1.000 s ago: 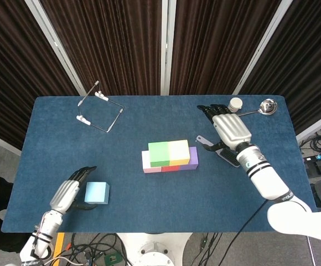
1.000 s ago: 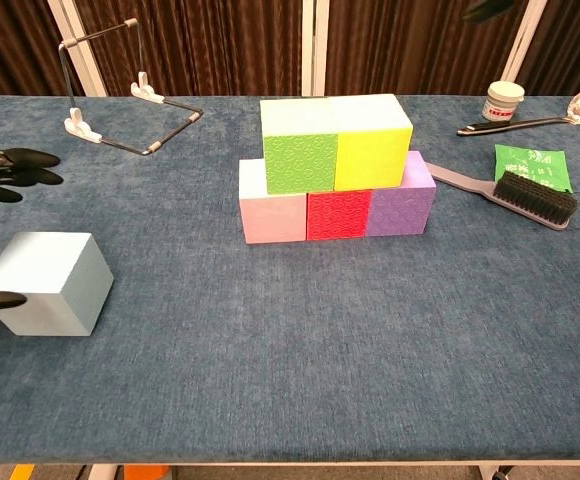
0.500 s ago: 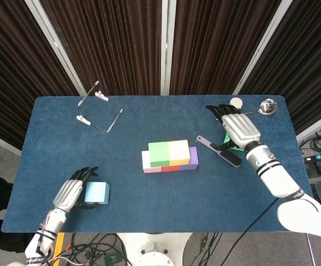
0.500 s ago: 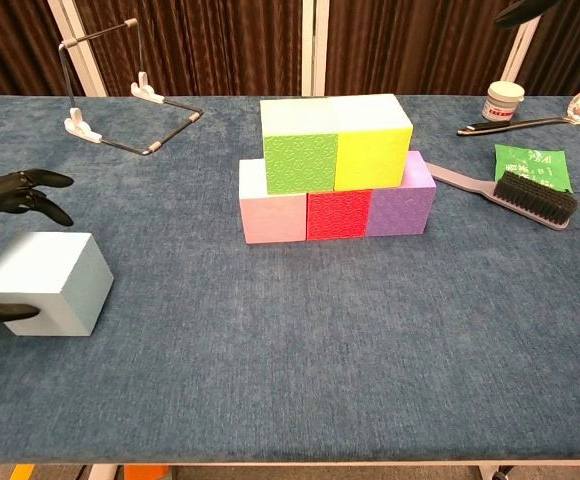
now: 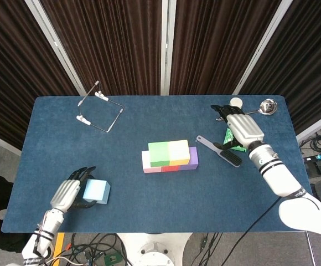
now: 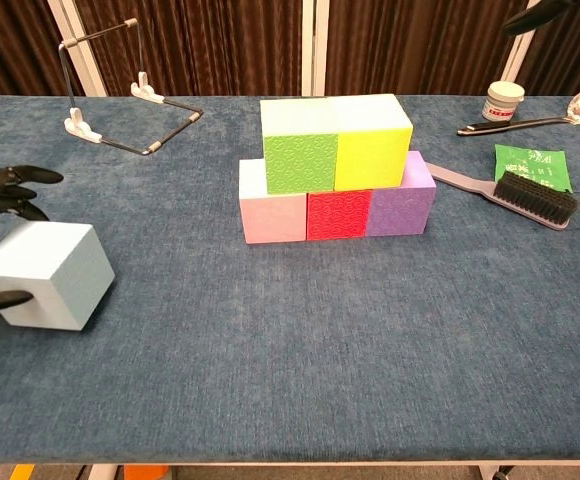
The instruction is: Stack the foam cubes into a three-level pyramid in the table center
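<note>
Stack [image 5: 170,156] sits mid-table: pink [image 6: 272,210], red [image 6: 337,213] and purple [image 6: 402,205] cubes below, green [image 6: 300,155] and yellow [image 6: 373,147] above. Only the head view shows the right hand [image 5: 242,128] whole, fingers loosely apart over the brush [image 5: 220,151], holding nothing (the chest view catches just a dark tip at its top edge). Near the front-left corner the left hand [image 5: 66,194] clamps the blue cube [image 6: 46,275], which the chest view shows tilted, one corner raised.

Pale blue cube [image 6: 45,272]; embossed green cube [image 6: 300,162], yellow cube [image 6: 372,152], pink cube [image 6: 274,218], red cube [image 6: 337,215], purple cube [image 6: 402,207]; navy tablecloth [image 6: 300,330].
</note>
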### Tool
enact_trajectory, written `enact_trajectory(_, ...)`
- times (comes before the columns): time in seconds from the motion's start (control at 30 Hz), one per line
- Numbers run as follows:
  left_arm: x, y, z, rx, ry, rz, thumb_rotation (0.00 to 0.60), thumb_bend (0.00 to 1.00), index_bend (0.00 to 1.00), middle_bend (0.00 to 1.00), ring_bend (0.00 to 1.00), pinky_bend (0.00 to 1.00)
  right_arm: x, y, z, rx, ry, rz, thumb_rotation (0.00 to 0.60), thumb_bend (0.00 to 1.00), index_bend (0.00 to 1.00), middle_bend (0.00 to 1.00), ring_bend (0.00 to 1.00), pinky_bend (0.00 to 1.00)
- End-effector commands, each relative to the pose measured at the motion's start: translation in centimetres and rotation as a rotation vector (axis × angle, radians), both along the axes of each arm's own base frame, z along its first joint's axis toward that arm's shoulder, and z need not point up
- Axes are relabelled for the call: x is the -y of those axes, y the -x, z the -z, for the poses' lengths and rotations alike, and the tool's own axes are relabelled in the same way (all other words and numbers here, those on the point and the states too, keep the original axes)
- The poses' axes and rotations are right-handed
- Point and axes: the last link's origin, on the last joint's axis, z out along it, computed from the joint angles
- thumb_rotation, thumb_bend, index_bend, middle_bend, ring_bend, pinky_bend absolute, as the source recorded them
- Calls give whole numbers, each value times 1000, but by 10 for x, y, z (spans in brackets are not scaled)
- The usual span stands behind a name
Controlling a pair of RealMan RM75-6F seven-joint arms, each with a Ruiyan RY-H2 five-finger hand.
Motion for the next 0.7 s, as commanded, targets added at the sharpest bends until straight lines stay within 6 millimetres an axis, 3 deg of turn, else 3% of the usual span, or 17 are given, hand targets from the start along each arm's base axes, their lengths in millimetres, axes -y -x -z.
enact_trajectory(0.03, -8, -8, -15, 28, -55, 28, 600, 241, 76, 417, 27, 93, 1, 3, -4, 5, 9, 10, 600, 130, 0, 96, 0, 0)
enact_trajectory(0.27, -43, -6, -77, 95, -181, -40, 600, 239, 76, 438, 47, 97, -3, 12, -18, 21, 37, 26, 600, 130, 0, 96, 0, 0)
enact_trajectory(0.4, -61, -30, -108, 106, -252, -31, 600, 237, 77, 447, 56, 98, -6, 20, -25, 32, 54, 41, 600, 130, 0, 96, 0, 0)
enact_trajectory(0.53, -79, -65, -110, 114, -249, -47, 600, 235, 77, 458, 69, 99, -7, 24, -32, 45, 71, 48, 600, 130, 0, 96, 0, 0)
enact_trajectory(0.7, -99, -108, -87, 175, -186, -75, 600, 237, 77, 467, 81, 99, -5, 25, -47, 72, 99, 58, 600, 130, 0, 96, 0, 0)
